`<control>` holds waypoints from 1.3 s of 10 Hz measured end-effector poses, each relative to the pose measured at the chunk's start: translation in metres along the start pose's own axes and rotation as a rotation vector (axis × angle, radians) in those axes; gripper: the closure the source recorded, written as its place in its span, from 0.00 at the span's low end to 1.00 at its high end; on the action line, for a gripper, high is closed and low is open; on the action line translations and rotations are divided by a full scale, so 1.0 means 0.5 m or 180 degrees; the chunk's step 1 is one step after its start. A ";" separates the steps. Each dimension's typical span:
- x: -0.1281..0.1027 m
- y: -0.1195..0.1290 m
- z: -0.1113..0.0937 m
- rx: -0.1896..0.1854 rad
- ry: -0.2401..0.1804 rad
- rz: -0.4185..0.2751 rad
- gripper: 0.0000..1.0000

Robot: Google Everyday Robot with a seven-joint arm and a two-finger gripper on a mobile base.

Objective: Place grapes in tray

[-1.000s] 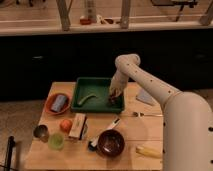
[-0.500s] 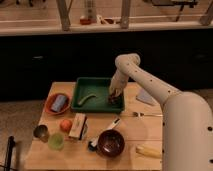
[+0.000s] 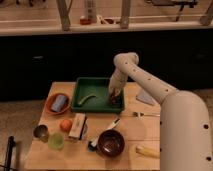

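Observation:
The dark green tray sits at the back middle of the wooden table. A curved pale green vegetable lies inside it. My white arm reaches down from the right, and my gripper is low over the tray's right end. A small dark bumpy cluster, the grapes, sits at the gripper's tip inside the tray's right end. I cannot make out whether the grapes rest on the tray floor or hang just above it.
An orange bowl holding a grey-blue can is left of the tray. An orange, a box, a metal cup, a green cup, a dark brown bowl, a fork, a napkin and a banana lie around.

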 end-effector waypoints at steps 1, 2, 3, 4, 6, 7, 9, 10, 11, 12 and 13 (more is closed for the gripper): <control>0.000 -0.004 0.000 -0.0002 -0.0001 -0.0012 0.20; 0.000 -0.005 0.000 -0.0007 -0.0001 -0.0020 0.20; 0.000 -0.007 -0.001 -0.0010 -0.0001 -0.0028 0.20; 0.000 -0.007 -0.001 -0.0014 0.0000 -0.0033 0.20; 0.000 -0.009 -0.003 -0.0015 0.0004 -0.0044 0.20; 0.000 -0.009 -0.005 -0.0015 0.0006 -0.0048 0.20; -0.001 -0.008 -0.008 -0.0016 0.0010 -0.0057 0.20; 0.000 -0.008 -0.012 -0.0004 0.0021 -0.0063 0.20; 0.000 -0.008 -0.014 0.0002 0.0025 -0.0069 0.20; -0.001 -0.007 -0.015 0.0006 0.0023 -0.0076 0.20; 0.000 -0.007 -0.017 0.0014 0.0021 -0.0080 0.20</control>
